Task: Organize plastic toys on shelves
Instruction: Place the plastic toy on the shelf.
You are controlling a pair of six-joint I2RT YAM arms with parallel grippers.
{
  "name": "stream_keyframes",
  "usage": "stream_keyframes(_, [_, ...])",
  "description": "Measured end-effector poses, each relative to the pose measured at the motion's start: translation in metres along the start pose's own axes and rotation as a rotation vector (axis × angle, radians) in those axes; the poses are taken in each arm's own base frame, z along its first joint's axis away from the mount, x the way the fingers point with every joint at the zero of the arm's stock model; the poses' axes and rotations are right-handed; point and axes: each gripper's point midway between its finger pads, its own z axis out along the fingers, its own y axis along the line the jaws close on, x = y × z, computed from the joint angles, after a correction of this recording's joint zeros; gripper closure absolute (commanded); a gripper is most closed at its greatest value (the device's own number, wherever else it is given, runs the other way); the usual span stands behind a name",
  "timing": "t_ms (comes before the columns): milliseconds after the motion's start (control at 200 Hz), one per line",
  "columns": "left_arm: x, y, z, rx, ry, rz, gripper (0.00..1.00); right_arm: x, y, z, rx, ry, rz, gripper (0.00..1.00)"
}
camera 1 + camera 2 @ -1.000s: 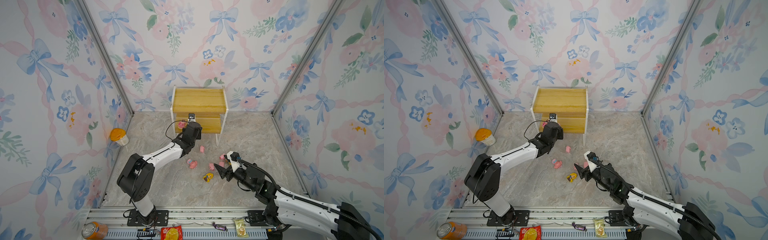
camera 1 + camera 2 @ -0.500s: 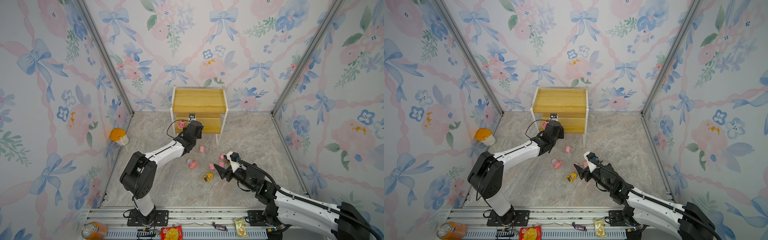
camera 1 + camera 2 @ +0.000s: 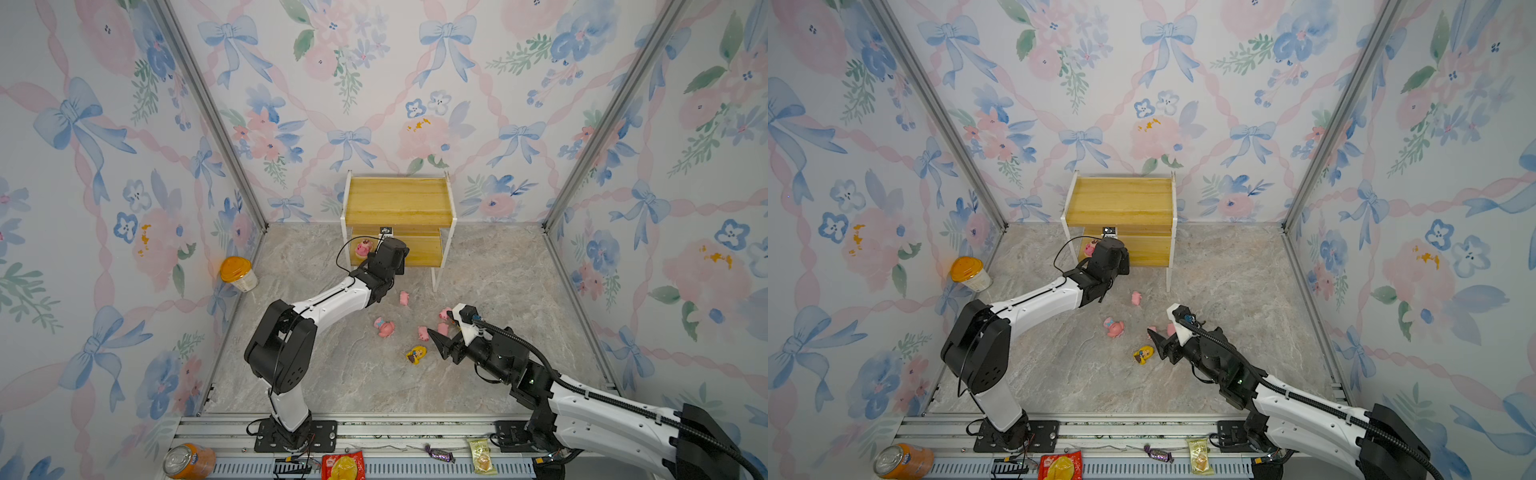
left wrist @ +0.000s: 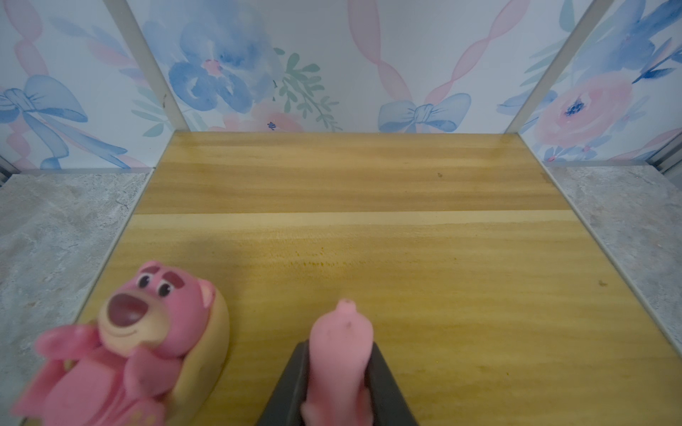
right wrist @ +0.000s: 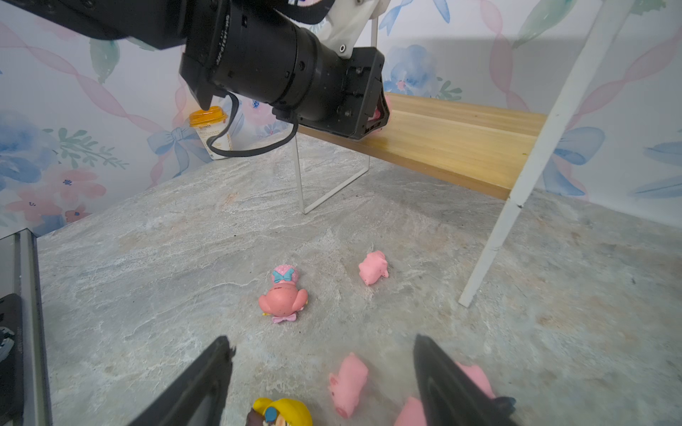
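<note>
1. Where the marble floor point(image 3: 498, 274) meets the wallpaper point(image 3: 374, 104), we see the two-tier wooden rack point(image 3: 399, 203).
2. The left gripper point(image 4: 337, 350) hovers over its lower board, jaws clamped on a small pink pig point(image 4: 341, 332).
3. The right gripper point(image 5: 321, 339) gapes, holding nothing, near a yellow-haired doll point(image 5: 284, 411) on the floor.
4. A pink bear figurine point(image 4: 147, 332) sits on the lower board, near that pig.

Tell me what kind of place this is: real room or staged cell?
Probably a staged robot data-collection booth, not a real room: floral wallpaper panels framed by bare aluminium posts, two robot arms bolted to a metal rail up front, and a small two-tier rack on the marble-look floor.
</note>
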Motion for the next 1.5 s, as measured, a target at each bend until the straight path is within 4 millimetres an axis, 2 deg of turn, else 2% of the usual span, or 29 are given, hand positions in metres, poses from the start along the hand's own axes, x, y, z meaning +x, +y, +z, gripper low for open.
stream_keyframes(610, [-0.0004, -0.0009, 0.0010, -0.002, 0.006, 0.003, 0.67, 0.0004, 0.0000, 0.0000, 0.000, 0.002, 0.000, 0.21])
stream_keyframes(775, [-0.0004, -0.0030, 0.0005, 0.002, 0.005, 0.005, 0.62, 0.0006, -0.0001, 0.0000, 0.000, 0.002, 0.000, 0.21])
stream_keyframes(1230, [-0.0005, -0.0057, -0.0001, 0.006, 0.008, 0.008, 0.56, 0.0007, 0.0000, 0.0000, 0.000, 0.003, 0.000, 0.21])
stream_keyframes(1500, [0.0007, -0.0096, -0.0026, 0.011, 0.021, 0.020, 0.48, 0.0007, 0.0000, 0.0000, 0.000, 0.003, 0.000, 0.21])
